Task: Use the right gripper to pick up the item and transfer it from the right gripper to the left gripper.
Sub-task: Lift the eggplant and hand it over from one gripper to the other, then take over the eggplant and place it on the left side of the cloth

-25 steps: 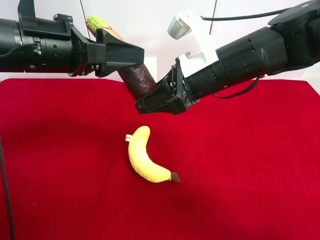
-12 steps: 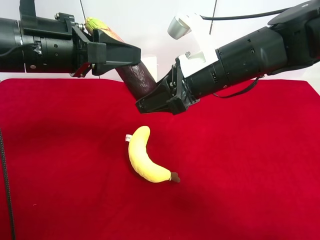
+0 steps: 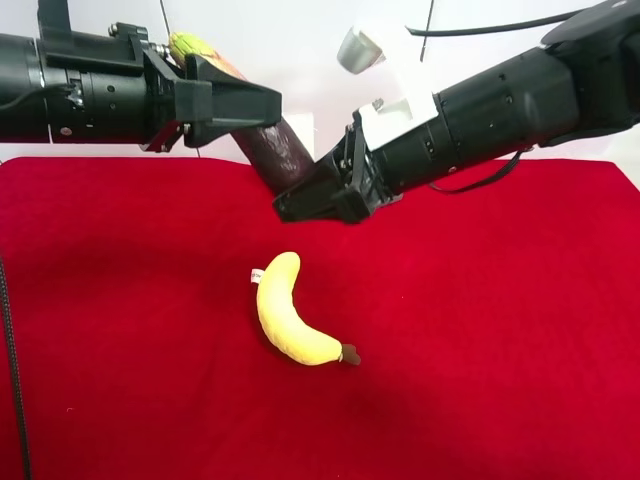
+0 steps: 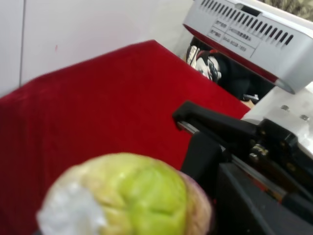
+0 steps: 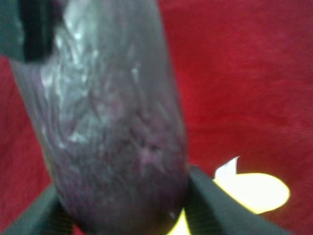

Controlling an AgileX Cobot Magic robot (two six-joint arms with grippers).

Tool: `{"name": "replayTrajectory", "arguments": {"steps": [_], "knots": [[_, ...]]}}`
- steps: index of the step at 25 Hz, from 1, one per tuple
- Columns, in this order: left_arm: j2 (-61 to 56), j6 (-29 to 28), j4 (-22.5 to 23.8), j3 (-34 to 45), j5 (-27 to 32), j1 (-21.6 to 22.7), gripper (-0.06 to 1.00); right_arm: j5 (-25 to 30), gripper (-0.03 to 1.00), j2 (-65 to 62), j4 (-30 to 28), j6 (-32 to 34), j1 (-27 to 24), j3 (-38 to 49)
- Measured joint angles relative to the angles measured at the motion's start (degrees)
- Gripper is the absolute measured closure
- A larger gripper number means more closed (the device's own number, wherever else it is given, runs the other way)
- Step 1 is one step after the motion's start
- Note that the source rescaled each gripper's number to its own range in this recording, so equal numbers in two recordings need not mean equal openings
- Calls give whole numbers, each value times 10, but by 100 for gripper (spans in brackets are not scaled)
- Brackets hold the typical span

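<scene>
The eggplant (image 3: 275,150) hung in the air at the upper middle of the high view. It was tilted, with its yellow-green stem toward the upper left and its dark body slanting down to the right, above the red cloth (image 3: 480,330). The left gripper (image 3: 262,100) was clamped on it just below the stem. The right gripper (image 3: 295,203) had its jaws on either side of the lower end, close against the skin, though whether they pinched it could not be told. The cloth covered the table, with a white wall (image 3: 300,40) behind its far edge. A banana (image 3: 290,322) lay at the frame's centre, below the grippers and apart from them, with open cloth around it out to the lower and right edges. A dark cable (image 3: 10,380) ran down the left edge. The all-black left arm reached in level from the upper left. The right arm, with a white bracket (image 3: 385,80), sloped down from the upper right.
</scene>
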Motion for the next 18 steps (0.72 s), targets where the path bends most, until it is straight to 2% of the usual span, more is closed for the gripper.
{"name": "replayTrajectory", "arguments": {"steps": [3, 5, 8, 11, 14, 18], "knots": [[0, 2, 4, 0, -21, 1, 93, -20, 57, -26, -11, 40, 0, 0], [0, 3, 4, 0, -39, 1, 93, -20, 50, -45, -51, 75, 0, 0], [0, 3, 6, 0, -78, 1, 93, -19, 47, -79, -146, 159, 0, -1], [0, 3, 21, 0, -125, 1, 93, -8, 46, -119, -258, 276, 0, -1], [0, 3, 57, 0, -176, 1, 94, 23, 46, -164, -360, 383, 0, -1], [0, 3, 90, 0, -212, 1, 94, 88, 46, -237, -472, 494, 0, -1]]}}
